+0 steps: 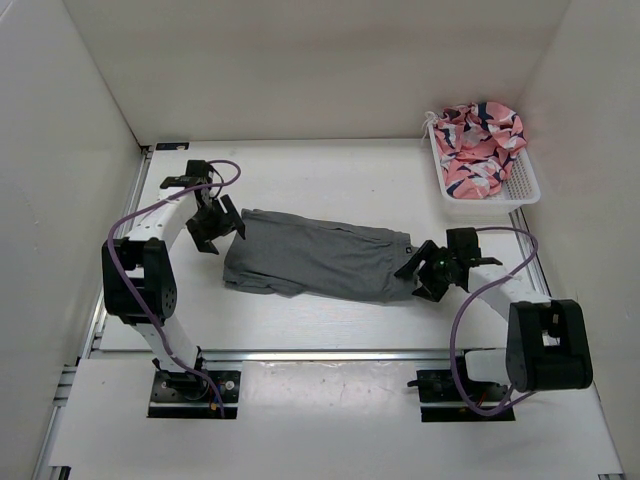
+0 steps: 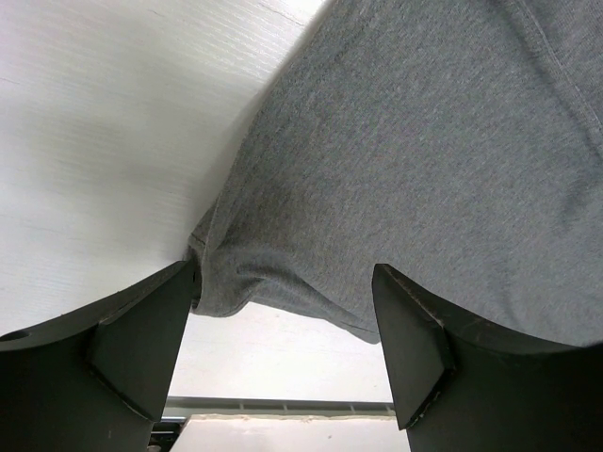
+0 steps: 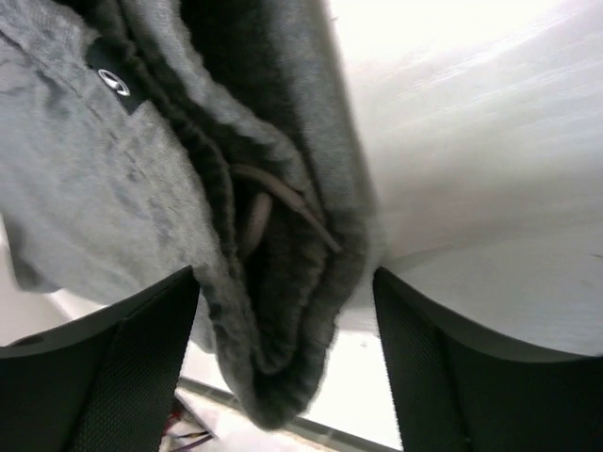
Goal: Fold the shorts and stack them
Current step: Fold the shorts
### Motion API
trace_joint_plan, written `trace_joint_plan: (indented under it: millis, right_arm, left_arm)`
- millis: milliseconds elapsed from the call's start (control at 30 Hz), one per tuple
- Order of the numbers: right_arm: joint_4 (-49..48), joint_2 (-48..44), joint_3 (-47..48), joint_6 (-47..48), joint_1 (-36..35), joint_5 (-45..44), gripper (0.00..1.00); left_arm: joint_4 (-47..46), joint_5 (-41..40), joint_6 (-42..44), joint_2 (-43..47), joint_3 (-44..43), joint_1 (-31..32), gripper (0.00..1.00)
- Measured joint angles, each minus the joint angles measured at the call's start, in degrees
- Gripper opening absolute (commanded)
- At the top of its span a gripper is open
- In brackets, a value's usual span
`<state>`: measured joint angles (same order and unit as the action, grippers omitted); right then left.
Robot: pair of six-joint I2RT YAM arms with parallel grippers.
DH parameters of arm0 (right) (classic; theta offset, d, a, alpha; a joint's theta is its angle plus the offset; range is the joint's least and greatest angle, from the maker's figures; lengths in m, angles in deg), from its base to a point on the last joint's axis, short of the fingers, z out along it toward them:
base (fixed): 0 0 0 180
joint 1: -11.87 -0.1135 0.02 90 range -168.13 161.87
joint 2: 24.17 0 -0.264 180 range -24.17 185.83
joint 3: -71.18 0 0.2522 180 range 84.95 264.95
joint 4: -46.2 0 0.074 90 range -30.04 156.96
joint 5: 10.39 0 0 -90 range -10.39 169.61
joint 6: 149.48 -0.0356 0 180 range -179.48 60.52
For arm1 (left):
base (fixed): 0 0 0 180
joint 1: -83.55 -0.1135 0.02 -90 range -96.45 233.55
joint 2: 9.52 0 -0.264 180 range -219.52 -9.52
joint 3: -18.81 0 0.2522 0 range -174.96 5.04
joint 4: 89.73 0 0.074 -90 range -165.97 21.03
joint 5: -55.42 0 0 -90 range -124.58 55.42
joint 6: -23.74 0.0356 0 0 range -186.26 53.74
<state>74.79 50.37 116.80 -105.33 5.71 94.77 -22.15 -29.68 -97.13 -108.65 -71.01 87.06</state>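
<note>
The grey shorts [image 1: 320, 262] lie mid-frame on the tabletop [image 1: 330, 180], long axis running left to right, the left jaws gaping wide at the leg end, the right jaws gaping astride the waistband [image 3: 273, 311], neither gripping cloth yet

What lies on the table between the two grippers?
The dark grey shorts lie lengthwise between the left gripper and the right gripper, as the top view shows.
</note>
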Motion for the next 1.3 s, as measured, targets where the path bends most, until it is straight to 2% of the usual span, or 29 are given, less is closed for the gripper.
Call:
trace_joint_plan:
  millis: [67,100,167,233,400,433,467,533,567,767,933,1100,1300]
  right_arm:
    - [-2.3,1.2,-0.4,-1.2,0.0,1.1,0.66]
    - [-3.3,1.9,-0.5,-1.9,0.0,1.3,0.57]
    - [-4.7,3.0,-0.6,-2.5,0.0,0.6,0.49]
    - [-5.5,3.6,-0.6,-3.0,0.0,0.0,0.38]
    - [-5.0,3.7,0.6,-2.5,-0.2,-1.8,0.35]
    - [-4.3,3.7,1.0,-2.1,-0.2,-2.6,0.30]
    - [-3.9,3.7,1.6,-1.6,-0.2,-3.5,0.15]
    - [-2.7,3.7,2.9,-0.3,-0.3,-4.9,0.03]
    - [-2.1,3.8,3.6,0.4,-0.3,-6.0,0.00]
    - [3.7,3.9,8.0,6.0,-1.4,-11.9,0.00]
    - [9.7,3.9,15.9,12.5,-6.3,-18.3,0.00]
    - [14.7,5.0,27.6,19.0,-13.5,-22.1,0.00]
    - [20.9,13.8,46.9,25.1,-24.4,-26.4,0.00]
  left_arm:
    - [0.0,0.0,0.0,0.0,0.0,0.0,0.87]
    - [0.0,0.0,0.0,0.0,0.0,0.0,0.87]
    - [0.1,0.0,0.0,0.0,0.0,0.0,0.87]
    - [0.2,0.0,0.0,-0.3,-0.1,0.0,0.87]
    - [0.2,-0.2,0.2,-2.6,-0.1,-0.4,0.87]
    - [0.1,-0.3,0.3,-3.3,-0.1,-0.4,0.87]
    - [0.0,-0.3,0.5,-4.0,0.0,-0.5,0.87]
    - [-0.2,-0.4,0.6,-5.4,0.3,-0.8,0.86]
    - [-0.2,-0.4,0.7,-6.0,0.6,-0.9,0.86]
    - [-0.6,-0.2,0.9,-7.8,0.6,-1.2,0.86]
    - [-2.0,0.7,0.9,-9.1,0.9,-1.1,0.83]
    - [-3.0,1.9,1.0,-11.3,1.5,-0.5,0.82]
    - [-3.1,3.0,0.6,-11.8,1.3,0.1,0.81]
